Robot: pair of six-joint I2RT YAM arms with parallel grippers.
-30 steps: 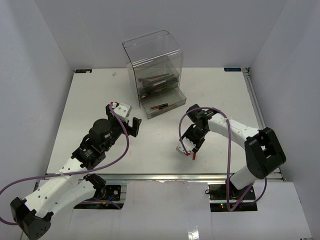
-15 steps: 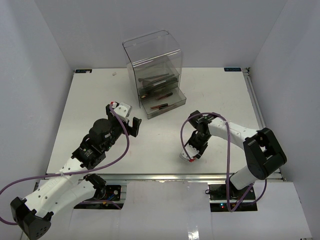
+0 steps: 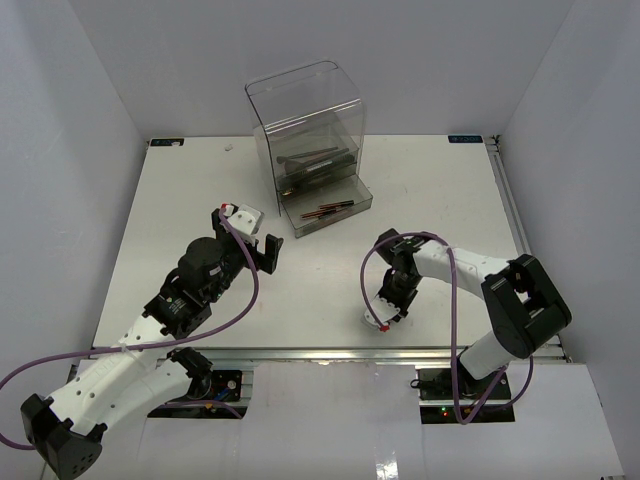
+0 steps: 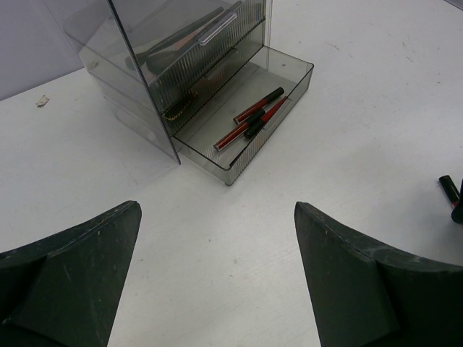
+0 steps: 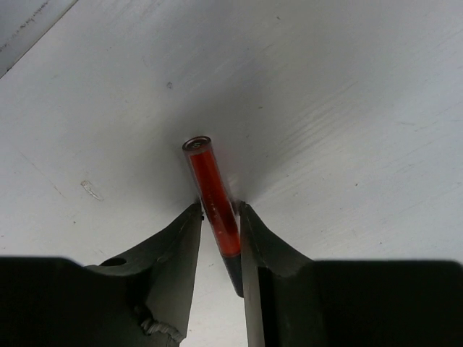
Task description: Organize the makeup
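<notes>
A slim red-and-black tube (image 5: 213, 195) lies on the white table (image 5: 347, 94) between my right gripper's fingers, which are closing around it but do not yet grip it. From above, the right gripper (image 3: 384, 314) points down near the table's front edge, and the tube (image 3: 381, 324) is hidden beneath it. More red-and-black tubes (image 4: 253, 119) lie in the open bottom drawer (image 4: 289, 90) of the clear drawer box (image 3: 305, 120). My left gripper (image 3: 246, 238) hovers wide open and holds nothing, left of the box, with its fingers (image 4: 347, 282) far apart over bare table.
The tall clear acrylic drawer box (image 4: 181, 65) stands at the back centre, and dark slim items show through its upper drawers. A small scrap (image 4: 42, 101) lies on the table left of it. White walls enclose the table on three sides.
The right gripper has moved down and toward the front edge and has narrowed its fingers around the red tube. The left arm has not moved.
</notes>
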